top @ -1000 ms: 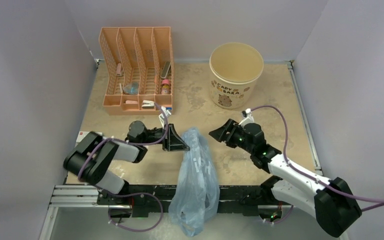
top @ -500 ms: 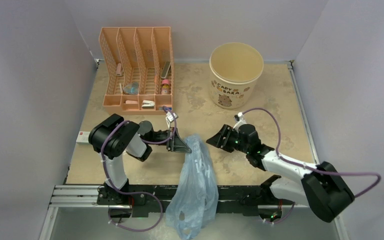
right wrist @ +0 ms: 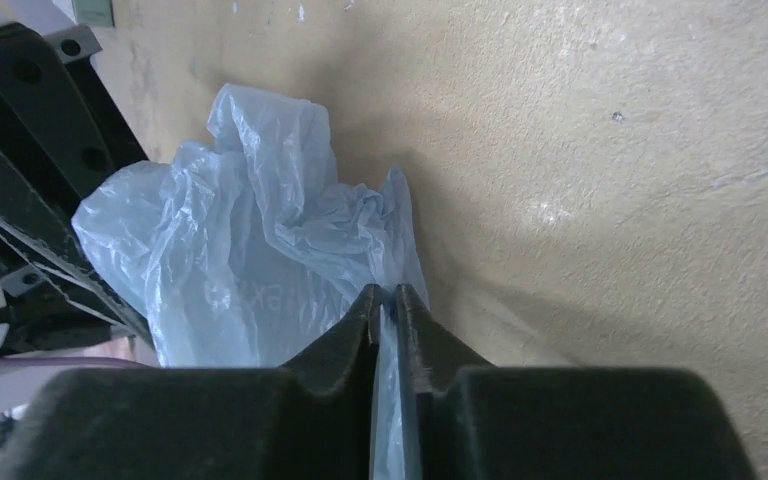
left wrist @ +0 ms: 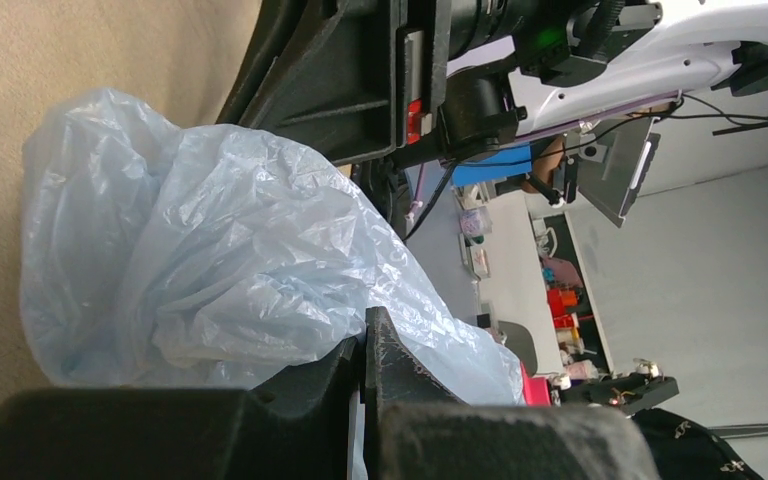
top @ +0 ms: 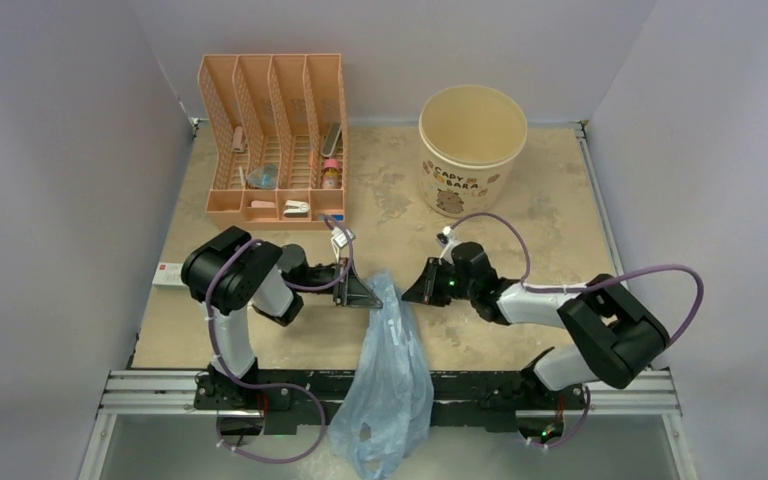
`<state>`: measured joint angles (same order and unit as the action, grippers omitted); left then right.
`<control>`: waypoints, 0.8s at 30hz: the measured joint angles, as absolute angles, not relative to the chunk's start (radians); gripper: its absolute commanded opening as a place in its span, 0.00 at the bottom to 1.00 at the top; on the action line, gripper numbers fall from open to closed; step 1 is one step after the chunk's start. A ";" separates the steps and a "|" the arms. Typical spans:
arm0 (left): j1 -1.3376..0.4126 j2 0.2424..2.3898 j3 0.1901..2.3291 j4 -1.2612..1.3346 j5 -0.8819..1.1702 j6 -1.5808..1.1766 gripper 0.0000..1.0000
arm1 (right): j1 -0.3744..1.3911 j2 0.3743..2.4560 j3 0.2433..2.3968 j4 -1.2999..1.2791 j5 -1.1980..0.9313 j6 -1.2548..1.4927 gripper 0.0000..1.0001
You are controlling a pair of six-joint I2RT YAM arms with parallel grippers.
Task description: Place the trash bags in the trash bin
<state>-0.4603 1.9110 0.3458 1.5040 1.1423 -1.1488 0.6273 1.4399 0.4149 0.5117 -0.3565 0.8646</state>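
A limp light-blue trash bag (top: 392,370) hangs from the table's near middle down over the front rail. My left gripper (top: 374,296) is shut on the bag's top left edge; in the left wrist view film (left wrist: 240,250) bulges above the closed left gripper (left wrist: 365,340). My right gripper (top: 411,291) has come in from the right and is shut on the bag's top right edge. The right wrist view shows the right gripper (right wrist: 387,298) with blue film (right wrist: 250,250) pinched in it. The cream trash bin (top: 465,185) stands upright at the back right, its mouth open upward.
An orange mesh file organizer (top: 222,110) holding small items stands at the back left. A small white and red box (top: 165,275) lies by the left table edge. The two grippers face each other closely across the bag's top.
The right arm has swung left and low to the bag's top, and its jaws have closed on the film. The left arm folded back earlier and holds the bag still.
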 measured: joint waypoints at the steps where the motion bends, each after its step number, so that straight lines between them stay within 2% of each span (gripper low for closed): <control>1: -0.460 1.911 0.344 1.504 1.141 -1.146 0.00 | 0.630 1.436 0.415 0.512 -0.353 0.864 0.00; 6: -0.456 1.892 0.332 1.477 1.137 -1.119 0.00 | 0.632 1.351 0.415 0.452 -0.285 0.873 0.00; 10: -0.444 1.769 0.329 1.326 1.124 -1.047 0.00 | 0.616 1.192 0.416 0.378 -0.184 0.870 0.00; 17: -0.428 1.427 0.443 0.640 0.907 -0.765 0.00 | 0.562 0.967 0.449 0.167 0.059 0.850 0.00; 19: -0.426 1.362 0.496 0.447 0.807 -0.693 0.00 | 0.562 0.930 0.464 0.115 0.117 0.845 0.00; 24: -0.426 1.314 0.564 0.162 0.630 -0.604 0.00 | 0.562 0.918 0.493 0.030 0.193 0.842 0.00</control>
